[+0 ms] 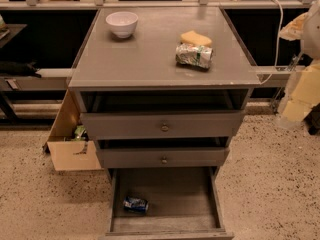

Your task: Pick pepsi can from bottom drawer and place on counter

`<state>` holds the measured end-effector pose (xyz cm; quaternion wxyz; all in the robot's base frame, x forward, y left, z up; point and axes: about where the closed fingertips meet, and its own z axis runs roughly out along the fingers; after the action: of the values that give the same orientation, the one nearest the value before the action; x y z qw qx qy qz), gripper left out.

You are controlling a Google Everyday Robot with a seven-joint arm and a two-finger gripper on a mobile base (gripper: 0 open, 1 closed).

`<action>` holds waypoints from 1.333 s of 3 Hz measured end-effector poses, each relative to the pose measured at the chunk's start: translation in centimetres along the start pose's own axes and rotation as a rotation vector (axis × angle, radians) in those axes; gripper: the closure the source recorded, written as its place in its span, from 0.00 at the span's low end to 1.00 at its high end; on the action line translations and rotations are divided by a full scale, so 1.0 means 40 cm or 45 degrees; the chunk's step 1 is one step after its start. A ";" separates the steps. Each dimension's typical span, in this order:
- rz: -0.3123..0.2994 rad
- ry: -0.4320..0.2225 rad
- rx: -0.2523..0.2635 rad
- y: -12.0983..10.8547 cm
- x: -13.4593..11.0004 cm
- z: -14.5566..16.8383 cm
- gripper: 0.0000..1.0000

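One pepsi can: lies in bottom drawer, front left (markings blurred)
hand: pale, cut off at right edge beside bench; grip cannot tell

We see a matt smooth counter, glossy bowl, foil packet, metal can, plastic gripper at far right

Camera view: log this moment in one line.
pepsi can lying in open bottom drawer | gripper at right edge, off can | not yet on counter

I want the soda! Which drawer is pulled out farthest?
The bottom drawer, holding the pepsi can; both knobbed drawers above sit further in. The hand is partly in view.
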<state>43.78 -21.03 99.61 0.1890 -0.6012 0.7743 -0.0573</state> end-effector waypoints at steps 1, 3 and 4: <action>0.000 0.000 0.000 0.000 0.000 0.000 0.00; -0.154 -0.016 -0.067 0.068 -0.035 0.273 0.00; -0.232 -0.052 -0.171 0.147 -0.056 0.482 0.00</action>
<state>45.84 -14.64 80.49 0.1579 -0.6814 0.7146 -0.0099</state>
